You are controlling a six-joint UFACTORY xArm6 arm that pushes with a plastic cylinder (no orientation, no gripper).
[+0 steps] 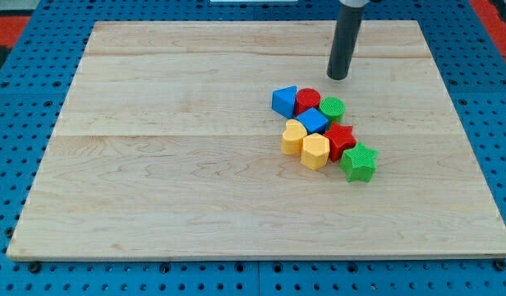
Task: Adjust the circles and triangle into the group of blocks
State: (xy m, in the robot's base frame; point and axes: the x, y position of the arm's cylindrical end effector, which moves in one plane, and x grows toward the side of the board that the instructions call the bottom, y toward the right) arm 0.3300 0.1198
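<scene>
My tip (338, 77) stands on the wooden board, just above and slightly right of a tight cluster of blocks. The cluster's top row holds a blue triangle (284, 101), a red circle (308, 100) and a green circle (332, 108). Below them sit a blue cube (313, 121), a yellow heart (294, 136), a yellow hexagon (315, 151), a red star (341, 140) and a green star (359, 162). The tip touches no block; the green circle is the nearest, a short gap below it.
The wooden board (154, 164) lies on a blue perforated table (15, 99). The board's edges run near all four sides of the view.
</scene>
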